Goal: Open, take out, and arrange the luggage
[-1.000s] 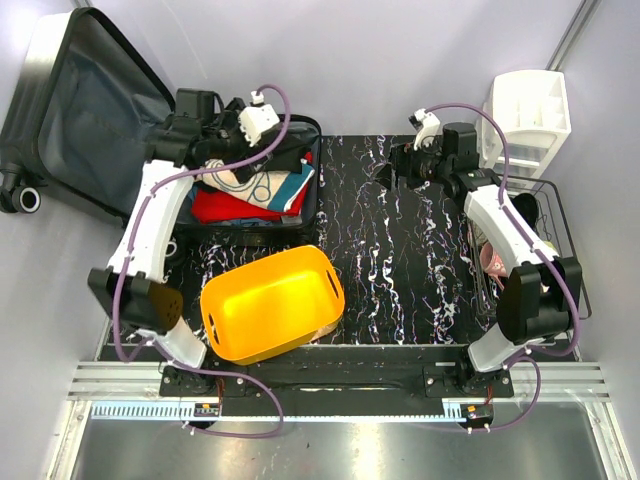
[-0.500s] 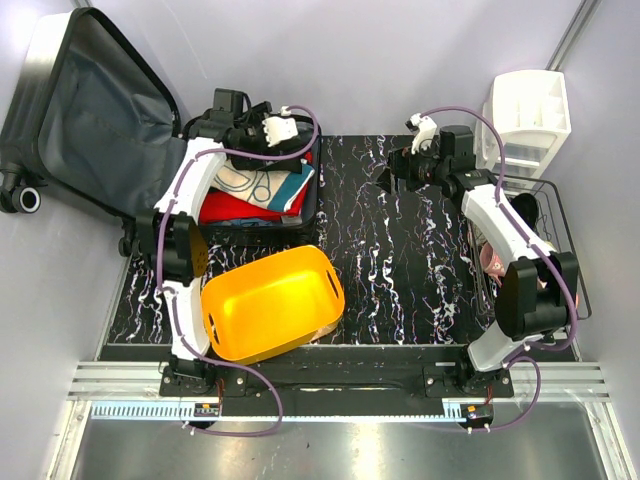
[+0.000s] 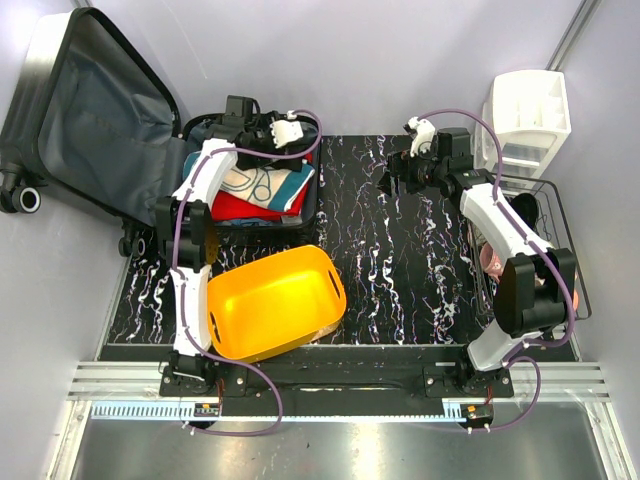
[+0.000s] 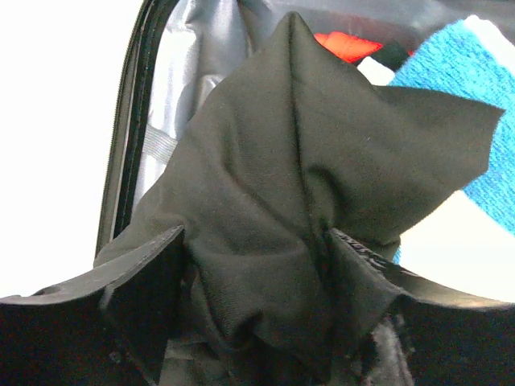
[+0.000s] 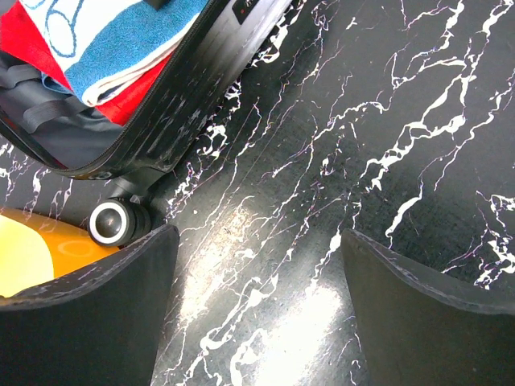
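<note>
**Bright overhead, glare close up**

Overhead view: even, sharp, soft shadows. Left wrist view: white blowout at 9 o'clock, sheen on the luggage lining, dark cloth soft. Right wrist view: glare on the table at 6 o'clock.

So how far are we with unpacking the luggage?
Done: the luggage lies open, lid back. In hand: the left gripper is closing on a dark cloth over it; the right gripper hangs open over the table. Left: the red garment and blue-white towel are packed, and the orange bin holds nothing visible.
</note>
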